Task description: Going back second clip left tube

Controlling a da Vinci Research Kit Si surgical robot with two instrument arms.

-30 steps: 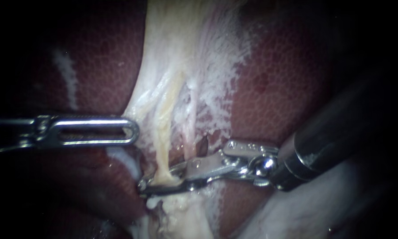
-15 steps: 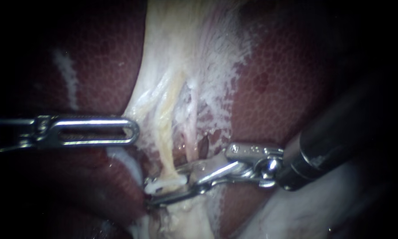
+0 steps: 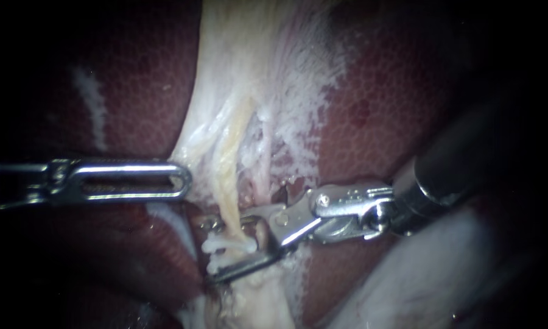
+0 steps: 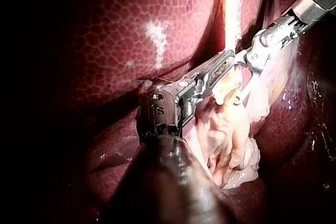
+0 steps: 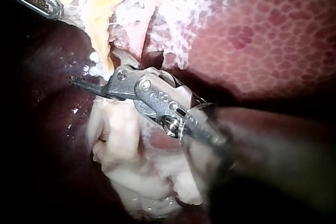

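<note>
My right instrument (image 3: 216, 250) comes in from the right with its jaws open around the yellowish left tube (image 3: 228, 183). A white clip (image 3: 226, 246) sits across that tube between the two jaws. A thinner pink tube (image 3: 263, 173) runs just to the right of it. In the right wrist view the same jaws (image 5: 92, 82) reach under the pale tissue. My left instrument (image 3: 186, 180) lies level from the left. Its slotted jaws are together on the edge of the pale tissue (image 3: 195, 146), as in the left wrist view (image 4: 226, 64).
Dark red liver (image 3: 377, 109) lies on both sides of the pale strip of tissue. A lump of pale loose tissue (image 4: 231, 140) hangs below the clip site. A whitish fold (image 3: 420, 286) fills the lower right under my right shaft.
My right instrument's jaws have opened from around the left tube, and the white clip now shows on it. Its wrist has turned and risen slightly. My left instrument has stayed still.
</note>
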